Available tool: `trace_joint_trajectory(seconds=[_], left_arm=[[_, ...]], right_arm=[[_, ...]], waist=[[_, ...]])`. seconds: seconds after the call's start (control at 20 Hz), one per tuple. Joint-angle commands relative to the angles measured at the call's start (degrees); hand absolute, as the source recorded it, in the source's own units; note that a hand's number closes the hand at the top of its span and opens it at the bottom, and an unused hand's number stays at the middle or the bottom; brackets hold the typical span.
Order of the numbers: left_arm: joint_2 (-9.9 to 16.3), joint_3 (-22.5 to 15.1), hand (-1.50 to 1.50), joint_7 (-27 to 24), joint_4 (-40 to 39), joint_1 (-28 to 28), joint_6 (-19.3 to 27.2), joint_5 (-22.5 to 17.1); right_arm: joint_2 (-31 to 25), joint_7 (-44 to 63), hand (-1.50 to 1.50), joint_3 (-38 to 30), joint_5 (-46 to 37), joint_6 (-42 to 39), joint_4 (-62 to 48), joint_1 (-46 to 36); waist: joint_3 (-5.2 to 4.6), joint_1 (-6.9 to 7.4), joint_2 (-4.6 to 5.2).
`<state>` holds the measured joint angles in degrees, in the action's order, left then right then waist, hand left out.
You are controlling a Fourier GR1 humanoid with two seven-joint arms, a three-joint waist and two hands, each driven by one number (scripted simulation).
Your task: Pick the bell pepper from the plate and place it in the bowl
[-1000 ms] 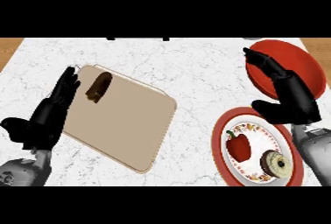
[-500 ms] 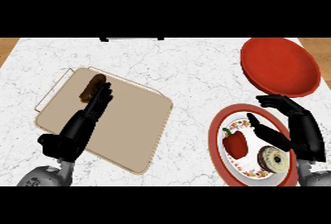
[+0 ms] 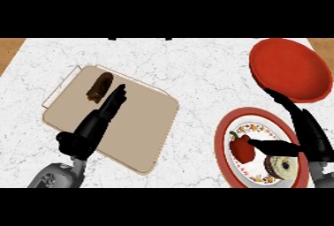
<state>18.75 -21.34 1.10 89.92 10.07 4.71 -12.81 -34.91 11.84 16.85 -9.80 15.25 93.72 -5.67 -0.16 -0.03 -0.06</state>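
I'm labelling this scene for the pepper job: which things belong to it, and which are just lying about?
Part of the job:
red bell pepper
red-rimmed patterned plate under it
empty red bowl
right hand, open above the plate

Just lying about:
beige cutting board
dark brown item on it
round pastry on the plate
left hand, open over the board

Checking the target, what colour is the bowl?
Red, the bowl in the head view.

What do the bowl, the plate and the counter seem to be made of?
Bowl: probably glazed ceramic or plastic, plain red with a smooth surface.
Plate: likely glazed ceramic, with a red rim and a white, patterned centre.
Counter: looks like marble, white with grey veins.
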Motion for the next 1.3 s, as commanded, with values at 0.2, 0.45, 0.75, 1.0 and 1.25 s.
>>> trace_joint_trajectory(seconds=[0.2, 0.45, 0.75, 1.0, 1.25], left_arm=[[-0.11, 0.23, 0.00, -0.14, -1.48, 0.75, -1.29, -0.01], [-0.43, 0.03, 0.00, -0.40, -0.67, -0.01, -1.63, 0.47], [-0.57, 2.07, 0.00, -1.10, -2.20, 0.32, -3.03, 0.79], [-2.47, 0.94, 0.00, 3.89, 2.02, 0.47, -1.35, 2.28], [-4.15, 0.70, 0.00, 0.38, 0.39, -2.36, -1.33, 4.97]], right_arm=[[-11.84, 24.07, -1.50, 8.17, 1.70, -24.93, 5.20, -6.97], [-10.75, 40.04, -1.50, 8.28, 13.49, -37.67, 7.64, -14.53], [-3.87, 54.84, -1.50, 10.16, 20.60, -40.69, 5.87, -21.64], [-3.87, 60.83, -1.50, 10.24, 23.55, -39.98, 9.20, -23.51], [-1.26, 56.70, -1.50, 12.64, 16.44, -38.17, 7.21, -21.85]], waist=[[-0.31, 1.27, 0.19], [-0.08, 1.39, 0.15], [0.06, 0.78, 0.14], [0.10, 0.33, -0.10], [0.13, 0.28, -0.03]])
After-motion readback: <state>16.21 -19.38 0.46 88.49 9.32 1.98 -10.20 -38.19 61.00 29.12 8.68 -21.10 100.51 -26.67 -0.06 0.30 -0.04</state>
